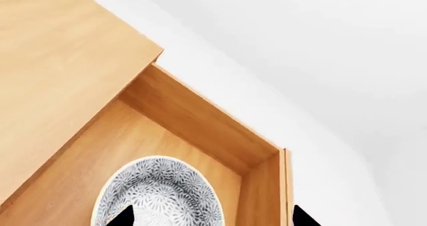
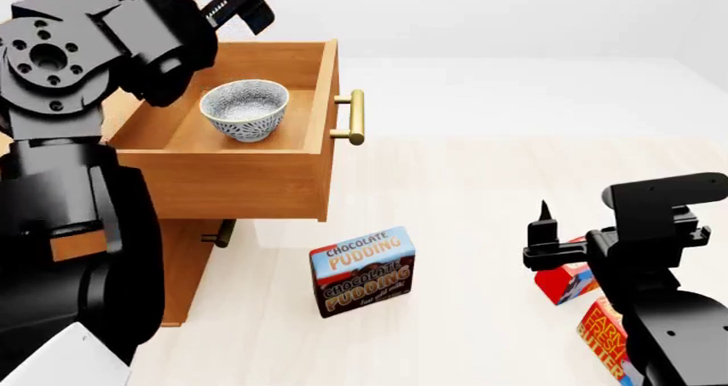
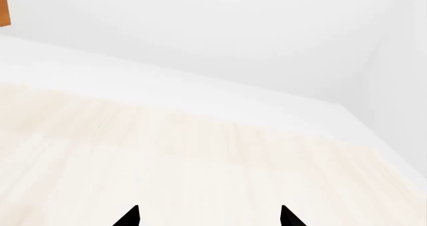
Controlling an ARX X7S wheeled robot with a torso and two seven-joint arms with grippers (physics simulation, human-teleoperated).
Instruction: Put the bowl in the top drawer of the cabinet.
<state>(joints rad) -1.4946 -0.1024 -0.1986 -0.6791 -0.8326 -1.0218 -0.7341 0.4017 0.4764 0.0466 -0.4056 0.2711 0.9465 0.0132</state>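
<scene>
The bowl (image 2: 244, 107) sits upright in the open top drawer (image 2: 273, 177), near its front wall, under the left gripper (image 1: 212, 217), whose spread fingers could tip it if lowered carelessly.

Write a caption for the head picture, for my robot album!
The bowl sits in the open top drawer while the pudding box stands on the floor.

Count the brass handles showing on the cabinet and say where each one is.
2. One brass handle sits on the front of the open top drawer; the other handle is below it on the lower drawer, mostly hidden under the open drawer.
</scene>
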